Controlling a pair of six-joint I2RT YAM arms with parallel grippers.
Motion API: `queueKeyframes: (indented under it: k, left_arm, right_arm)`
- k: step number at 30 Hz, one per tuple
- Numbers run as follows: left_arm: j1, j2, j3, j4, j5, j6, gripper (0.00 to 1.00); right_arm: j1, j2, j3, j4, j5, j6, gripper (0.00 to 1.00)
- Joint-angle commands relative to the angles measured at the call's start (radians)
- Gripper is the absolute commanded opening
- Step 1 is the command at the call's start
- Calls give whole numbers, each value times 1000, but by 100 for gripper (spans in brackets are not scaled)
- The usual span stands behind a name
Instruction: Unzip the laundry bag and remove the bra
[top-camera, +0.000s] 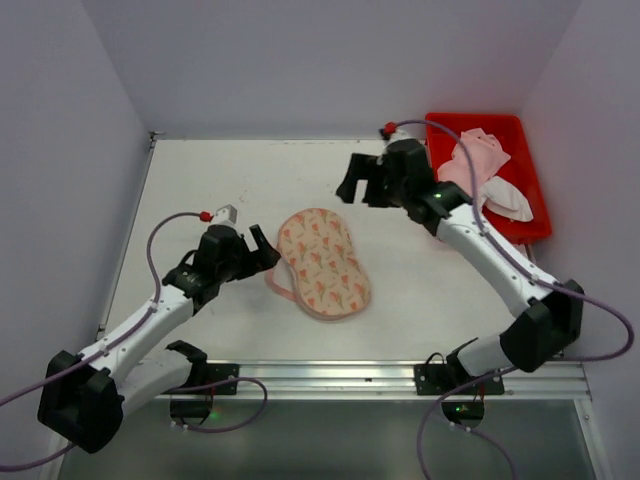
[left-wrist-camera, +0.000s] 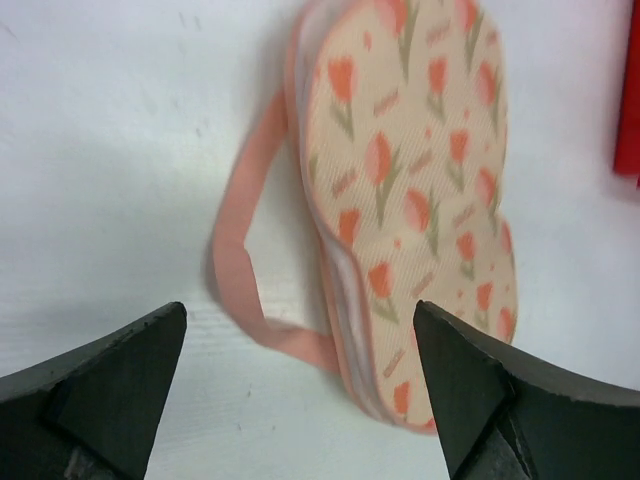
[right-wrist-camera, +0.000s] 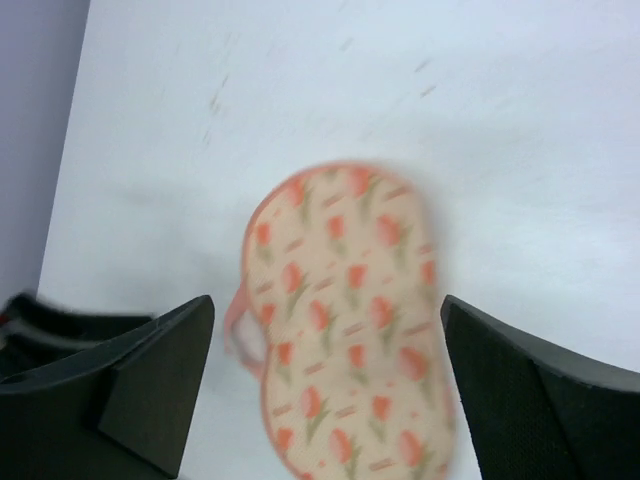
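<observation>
We see our left gripper (top-camera: 262, 247) spread wide, just left of the laundry bag (top-camera: 322, 263), which lies flat on the white table (top-camera: 200, 170) between both arms. Our right gripper (top-camera: 358, 190), also spread wide, hovers beyond its far end.

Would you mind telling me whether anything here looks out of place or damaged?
Nothing looks damaged or spilled. The laundry bag lies flat and apparently closed, slanted on the table, its loop strap splayed sideways. Only the crumpled pink-white cloth heaped in the red tray looks untidy.
</observation>
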Motion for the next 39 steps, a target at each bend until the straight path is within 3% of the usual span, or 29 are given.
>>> queueKeyframes:
  k: [1, 4, 10, 19, 27, 39]
  left_arm:
    - [75, -53, 179, -189, -129, 132, 100]
    - [128, -94, 308, -277, -173, 208, 100]
    - [141, -219, 549, -425, -333, 336, 100]
    - [139, -420, 765, -534, -450, 523, 100]
    - [139, -521, 744, -573, -503, 518, 100]
    - [139, -587, 617, -562, -454, 465, 100]
  right_arm:
    - [-176, -154, 34, -106, 147, -95, 99]
    - [-278, -333, -1, -118, 218, -147, 99]
    - [-297, -642, -43, -166, 408, -235, 99]
    - [-297, -1006, -12, -226, 388, -298, 99]
    - [-297, -1159, -84, -212, 326, -348, 99]
    - [-297, -1297, -236, -143, 207, -353, 99]
